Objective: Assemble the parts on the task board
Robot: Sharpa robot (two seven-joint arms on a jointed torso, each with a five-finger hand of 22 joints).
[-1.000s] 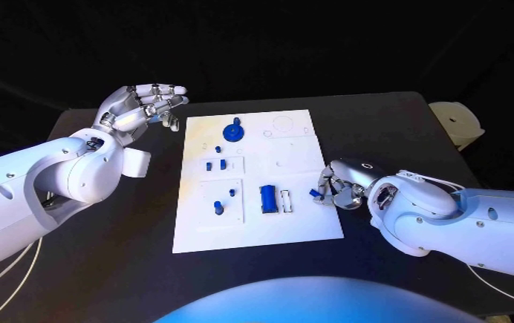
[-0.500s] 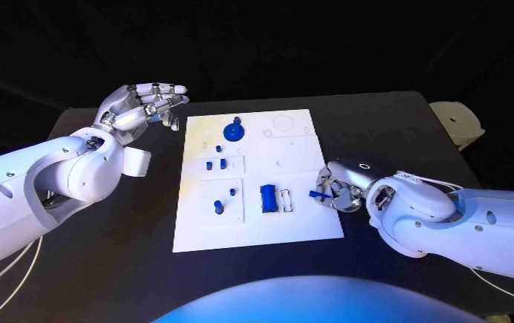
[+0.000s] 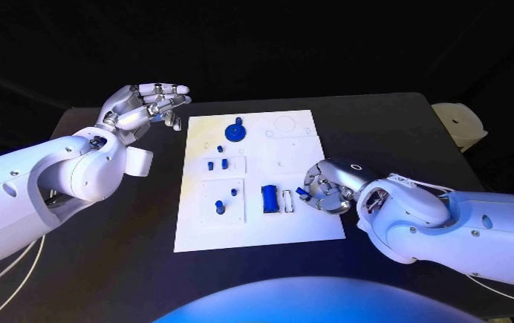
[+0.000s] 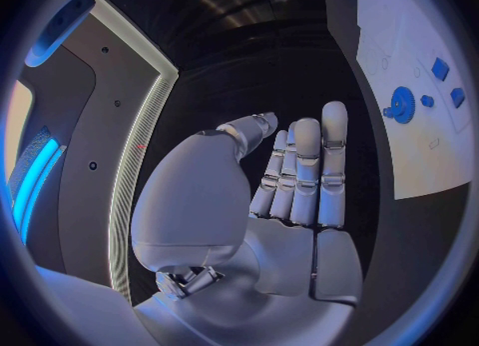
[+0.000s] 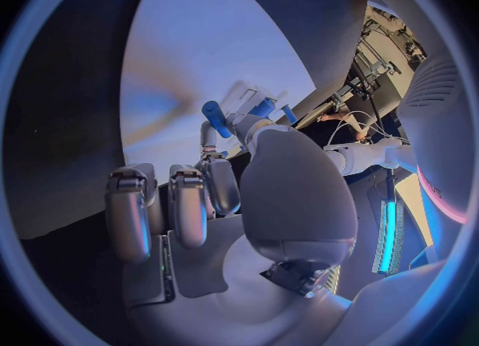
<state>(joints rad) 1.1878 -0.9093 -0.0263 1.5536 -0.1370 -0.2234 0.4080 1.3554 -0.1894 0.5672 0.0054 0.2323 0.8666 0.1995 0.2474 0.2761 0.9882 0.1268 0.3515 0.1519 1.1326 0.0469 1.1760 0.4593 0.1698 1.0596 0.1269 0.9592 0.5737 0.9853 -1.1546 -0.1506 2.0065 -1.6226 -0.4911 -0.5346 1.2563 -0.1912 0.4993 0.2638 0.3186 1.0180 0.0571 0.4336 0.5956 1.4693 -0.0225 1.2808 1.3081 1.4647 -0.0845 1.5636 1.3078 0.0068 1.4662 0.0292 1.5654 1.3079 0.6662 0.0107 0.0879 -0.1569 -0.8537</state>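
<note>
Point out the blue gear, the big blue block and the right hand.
blue gear (image 3: 235, 130), head view, on the disc's middle.
big blue block (image 3: 269, 199), head view, on its top face.
right hand (image 3: 324, 187), head view, on the back of the hand.

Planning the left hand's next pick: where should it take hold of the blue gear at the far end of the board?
Probably by the raised knob at the centre of the blue gear, coming straight down from above. The disc lies flat on the task board, leaving its rim little to pinch. The open left hand hovers nearby, off the board's edge.
</note>
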